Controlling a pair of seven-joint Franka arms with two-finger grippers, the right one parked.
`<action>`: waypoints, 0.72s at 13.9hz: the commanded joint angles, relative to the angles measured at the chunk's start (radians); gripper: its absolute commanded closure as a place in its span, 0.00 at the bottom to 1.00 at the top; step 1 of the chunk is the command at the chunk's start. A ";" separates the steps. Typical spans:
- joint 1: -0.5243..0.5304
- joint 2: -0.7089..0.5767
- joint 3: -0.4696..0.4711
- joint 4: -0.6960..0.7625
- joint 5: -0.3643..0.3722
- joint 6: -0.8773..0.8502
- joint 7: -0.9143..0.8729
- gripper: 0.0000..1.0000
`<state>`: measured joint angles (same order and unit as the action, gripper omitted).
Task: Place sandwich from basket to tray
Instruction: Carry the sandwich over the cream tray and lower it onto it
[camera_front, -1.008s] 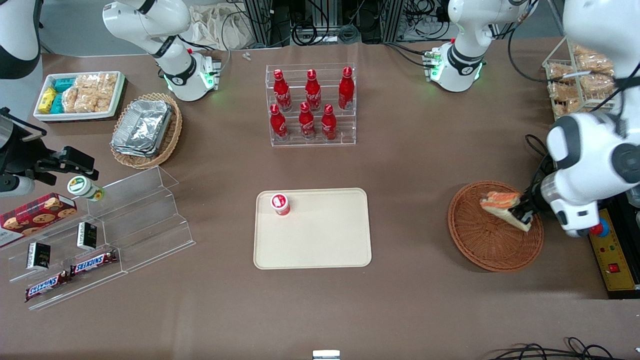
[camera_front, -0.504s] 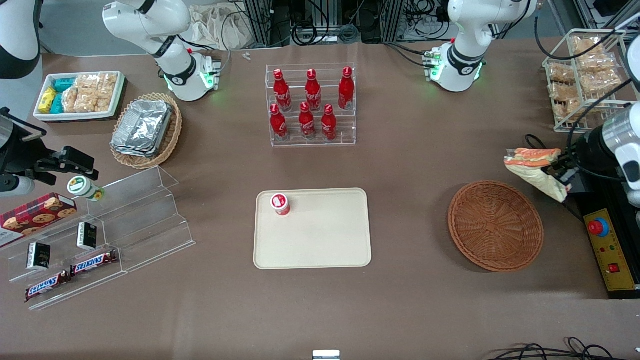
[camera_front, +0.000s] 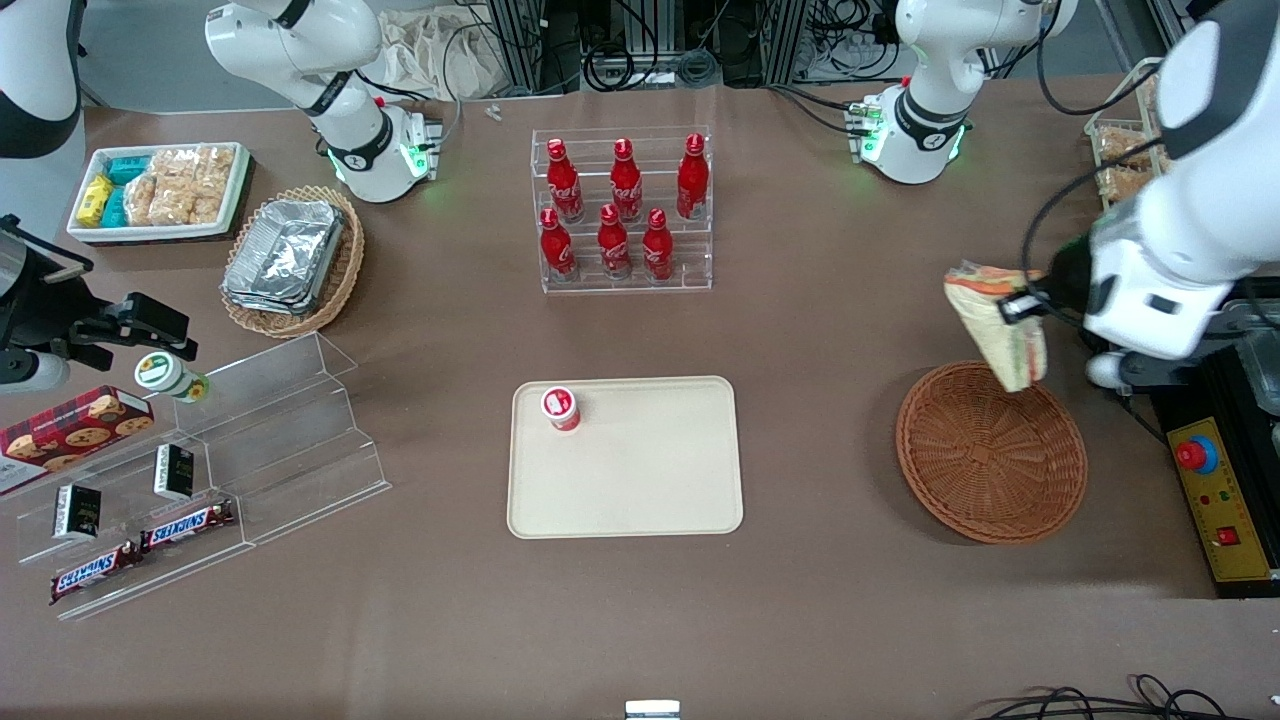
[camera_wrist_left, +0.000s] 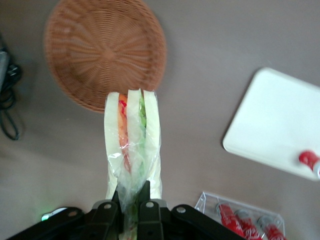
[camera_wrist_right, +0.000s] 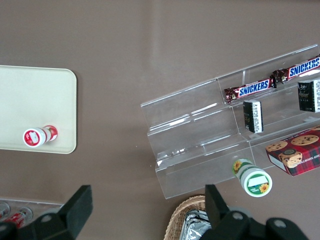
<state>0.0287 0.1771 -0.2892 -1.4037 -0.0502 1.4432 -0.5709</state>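
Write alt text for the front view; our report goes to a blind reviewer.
The left arm's gripper holds a wrapped wedge sandwich in the air above the empty reddish-brown wicker basket. The cream tray, mid-table, carries one small red-and-white bottle.

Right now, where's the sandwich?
Held in the gripper, the sandwich hangs in the air above the basket rim, toward the working arm's end.

1. Brown table (camera_front: 850, 620) carries everything.
2. Cream tray (camera_front: 640, 490) sits mid-table, small red-capped bottle (camera_front: 561, 408) on it.
3. Reddish wicker basket (camera_front: 985, 470) toward the working arm's end.
4. The gripper (camera_front: 1022, 305) hangs above the table, high over the basket's rim.
5. Cola bottle rack (camera_front: 625, 210) farther from the camera than the tray.
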 joint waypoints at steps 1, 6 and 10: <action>-0.001 0.042 -0.140 0.043 0.044 -0.003 0.014 1.00; -0.004 0.194 -0.336 0.014 0.160 0.256 -0.058 1.00; -0.127 0.396 -0.373 0.012 0.373 0.449 -0.234 1.00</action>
<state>-0.0340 0.4742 -0.6529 -1.4257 0.2186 1.8462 -0.7107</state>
